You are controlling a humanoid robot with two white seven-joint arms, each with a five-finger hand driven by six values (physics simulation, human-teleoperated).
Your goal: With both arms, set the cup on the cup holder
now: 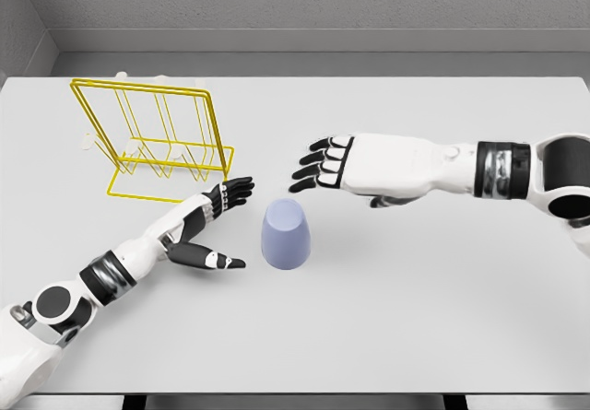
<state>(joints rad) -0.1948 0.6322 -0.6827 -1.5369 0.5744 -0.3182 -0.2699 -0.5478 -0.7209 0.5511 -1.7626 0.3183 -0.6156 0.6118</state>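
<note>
The cup is a uniform pale periwinkle blue, without markings; its shaded lower side reads slightly darker. The cup holder is bright yellow wire throughout, frame and base alike. The table is a plain light grey, unpatterned. The left hand has a white back with black fingers and a black thumb carrying a small white patch. The right hand has a white palm shell; its fingers are black with white segments. Both forearms are white, each with a dark grey and black banded joint. The rear wall is mid grey.
</note>
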